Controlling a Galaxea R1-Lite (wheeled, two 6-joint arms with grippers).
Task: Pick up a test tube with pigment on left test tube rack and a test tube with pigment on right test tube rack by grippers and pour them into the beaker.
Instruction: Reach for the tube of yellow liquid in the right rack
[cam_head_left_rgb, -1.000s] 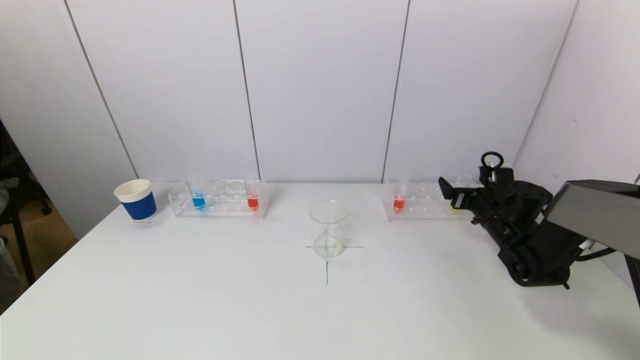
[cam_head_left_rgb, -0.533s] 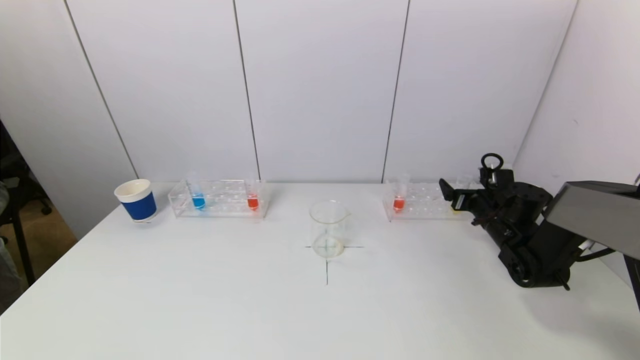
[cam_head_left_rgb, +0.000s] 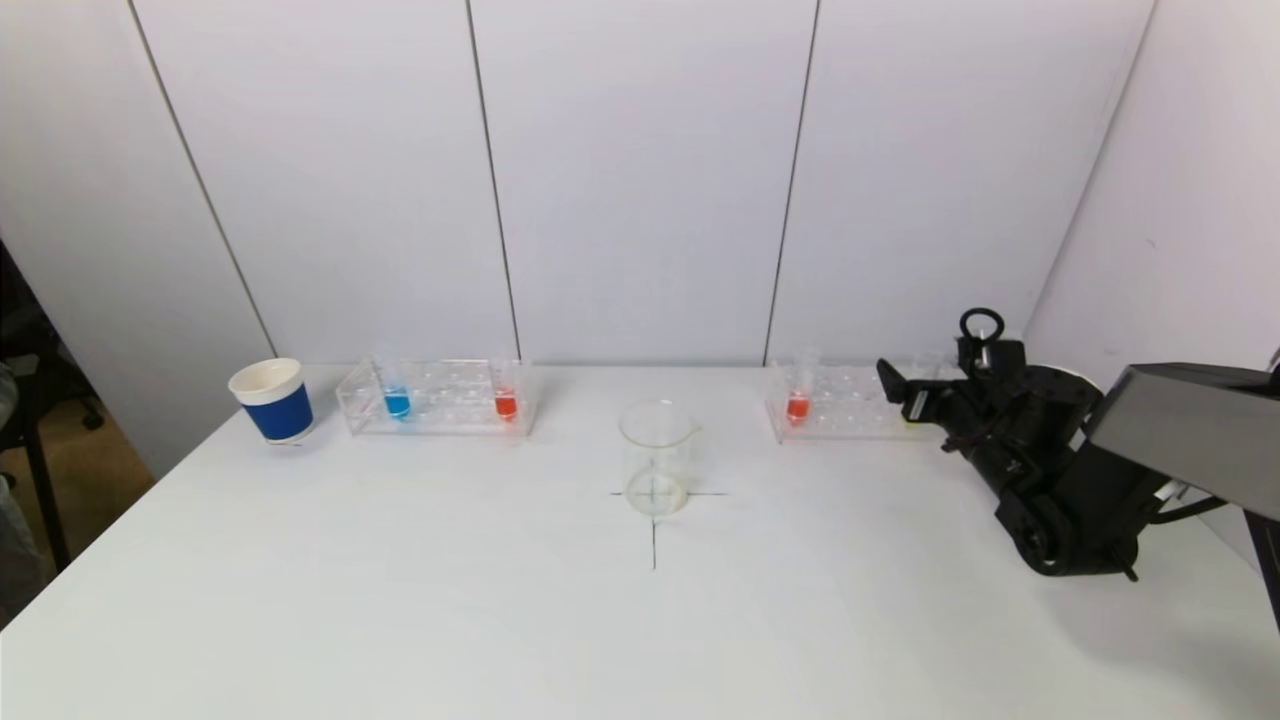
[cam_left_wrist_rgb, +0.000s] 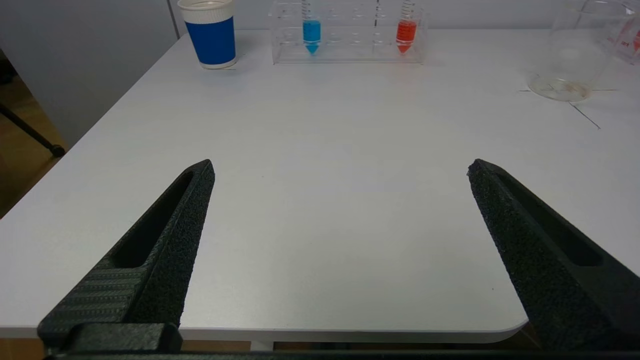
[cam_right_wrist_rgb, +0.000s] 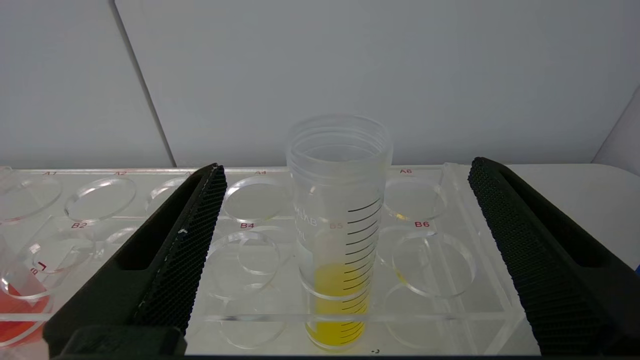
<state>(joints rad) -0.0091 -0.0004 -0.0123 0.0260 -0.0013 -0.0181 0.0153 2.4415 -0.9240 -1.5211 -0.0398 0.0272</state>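
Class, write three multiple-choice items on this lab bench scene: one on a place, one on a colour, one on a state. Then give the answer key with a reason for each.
1. Where is the beaker?
A. between the two racks
B. inside the left rack
C. beside the cup

2. What colour is the liquid in the tube between the right gripper's fingers?
A. blue
B. yellow
C. green

3. How is the right gripper?
A. shut on the tube
B. open around the tube
C. holding the beaker

Key: 1 A, it stands between the left rack and right rack. 2 B, yellow fills the tube's bottom. 3 B, both fingers stand clear of the tube.
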